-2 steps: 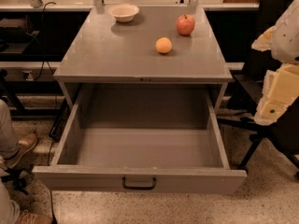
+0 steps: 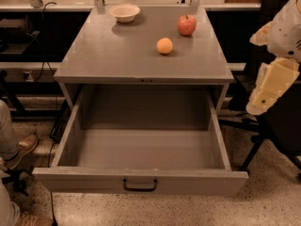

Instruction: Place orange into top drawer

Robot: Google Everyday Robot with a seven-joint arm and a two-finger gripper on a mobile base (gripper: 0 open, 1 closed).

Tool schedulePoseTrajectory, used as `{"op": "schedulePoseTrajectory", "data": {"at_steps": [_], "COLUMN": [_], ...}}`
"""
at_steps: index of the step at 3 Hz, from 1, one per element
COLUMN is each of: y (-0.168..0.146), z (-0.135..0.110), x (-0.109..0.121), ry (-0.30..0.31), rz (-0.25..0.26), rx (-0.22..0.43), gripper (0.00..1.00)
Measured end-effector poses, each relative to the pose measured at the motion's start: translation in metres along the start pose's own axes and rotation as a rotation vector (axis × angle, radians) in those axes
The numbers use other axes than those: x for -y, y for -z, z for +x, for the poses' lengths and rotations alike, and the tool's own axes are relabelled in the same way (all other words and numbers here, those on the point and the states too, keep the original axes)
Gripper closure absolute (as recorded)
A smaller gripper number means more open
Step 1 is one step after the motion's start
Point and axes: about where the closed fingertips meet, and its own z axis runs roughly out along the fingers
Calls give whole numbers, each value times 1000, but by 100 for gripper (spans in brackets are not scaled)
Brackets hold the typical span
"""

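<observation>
I see gripper point(image 2: 270, 86) moving, grip unreadable. Orange point(image 2: 164, 45) sits well left of it, untouched; drawer point(image 2: 84, 177) lower-left gapes open, ready to receive.

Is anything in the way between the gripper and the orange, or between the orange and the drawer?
Nothing visible. The gripper hangs right of the cabinet, with only bare top between it and the orange. The apple and bowl sit farther back. The drawer is open in front, with nothing in it.

The robot's arm point(image 2: 288, 25) is a rounded white shell, faintly speckled. The gripper point(image 2: 272, 86), at the view's right edge, is pale cream, blocky, with one small dark dot.
</observation>
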Motion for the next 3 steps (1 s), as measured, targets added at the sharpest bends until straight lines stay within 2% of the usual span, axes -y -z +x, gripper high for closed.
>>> {"op": "schedulePoseTrajectory", "data": {"at_steps": [1,2,3], "y": [-40,-67,-64], "z": [-17,-36,-40], "x": [58,102,110], "ry": [-110,-221,-221], "rz": [53,117,153], "rx": [188,319,334], "gripper": [0,0,0]}}
